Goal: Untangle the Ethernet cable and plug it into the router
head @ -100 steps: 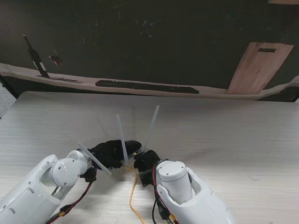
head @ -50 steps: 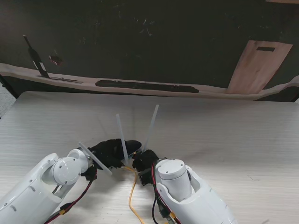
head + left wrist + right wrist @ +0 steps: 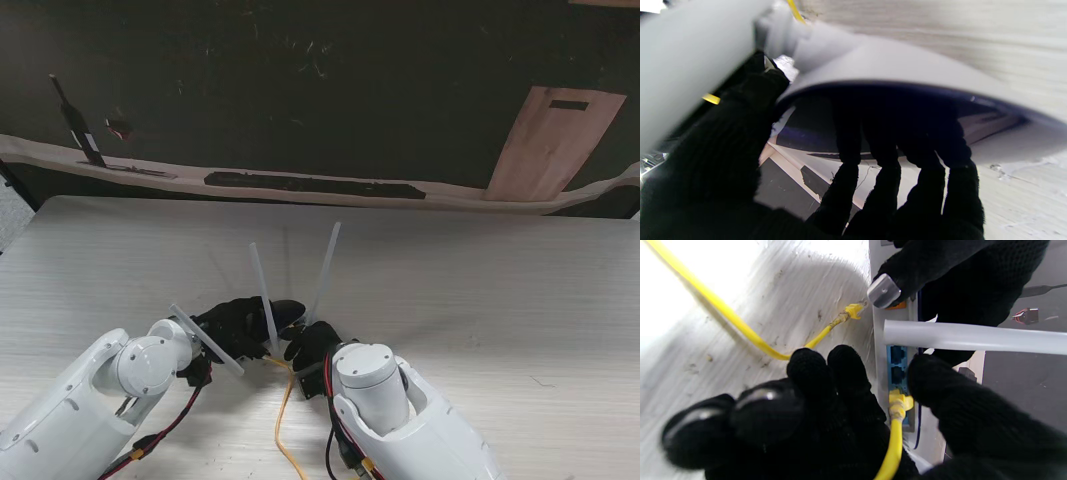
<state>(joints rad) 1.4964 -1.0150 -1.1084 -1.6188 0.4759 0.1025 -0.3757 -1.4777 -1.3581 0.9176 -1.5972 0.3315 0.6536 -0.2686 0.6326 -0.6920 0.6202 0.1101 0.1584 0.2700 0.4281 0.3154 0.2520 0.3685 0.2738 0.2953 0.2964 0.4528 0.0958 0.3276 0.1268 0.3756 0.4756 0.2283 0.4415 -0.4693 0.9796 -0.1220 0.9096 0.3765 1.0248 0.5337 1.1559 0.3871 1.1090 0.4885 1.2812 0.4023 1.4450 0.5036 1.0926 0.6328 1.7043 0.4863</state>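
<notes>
Left hand [image 3: 245, 325] is clamped on the router [image 3: 895, 373] to steady it while the right hand [image 3: 853, 396] pinches the yellow cable [image 3: 895, 440] plug into a port.

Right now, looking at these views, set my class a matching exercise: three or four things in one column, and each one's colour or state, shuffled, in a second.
Things:
1. Ethernet cable
2. router ports
3. left hand
4. router antenna

Colour or state:
A. black-gloved, gripping the router
B. pale translucent rod
C. yellow, one plug seated
D. blue row of sockets

Pairs: 1-C, 2-D, 3-A, 4-B.
</notes>
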